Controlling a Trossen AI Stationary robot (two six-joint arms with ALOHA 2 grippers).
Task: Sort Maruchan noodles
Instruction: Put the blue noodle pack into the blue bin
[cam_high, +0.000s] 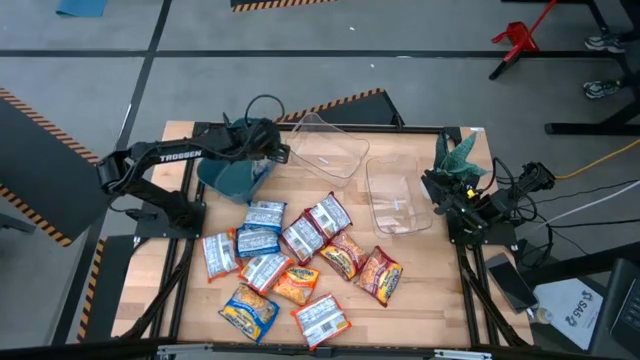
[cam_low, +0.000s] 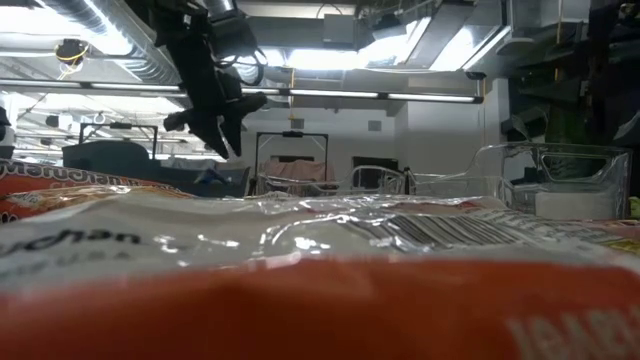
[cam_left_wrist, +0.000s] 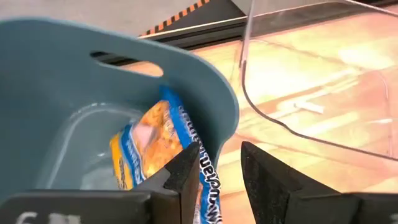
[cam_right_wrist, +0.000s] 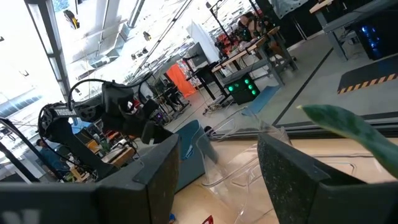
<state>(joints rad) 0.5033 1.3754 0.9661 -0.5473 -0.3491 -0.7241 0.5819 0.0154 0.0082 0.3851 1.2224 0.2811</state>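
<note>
My left gripper (cam_left_wrist: 217, 168) hangs open over the near right corner of the teal bin (cam_high: 228, 180), pointing steeply down. A blue-yellow noodle packet (cam_left_wrist: 149, 143) lies in the bin, leaning on its wall (cam_left_wrist: 211, 106), its blue edge close by one finger. Several more Maruchan packets (cam_high: 290, 260), in blue-yellow, orange and red-silvery prints, lie scattered flat on the table's middle. My right gripper (cam_right_wrist: 217, 168) waits open and empty at the table's right edge. My left gripper stands open above the packet in the bin. The packet's blue edge (cam_left_wrist: 208, 183) runs right beside one finger (cam_left_wrist: 186, 171); I cannot tell whether the two touch. The packet rests in the bin against its wall.
Two clear plastic containers stand at the back: one (cam_high: 325, 148) just right of the teal bin, one (cam_high: 395, 195) farther right. A green leafy thing (cam_high: 460, 155) sits by my right arm. In the low view a packet (cam_low: 300, 270) fills the foreground.
</note>
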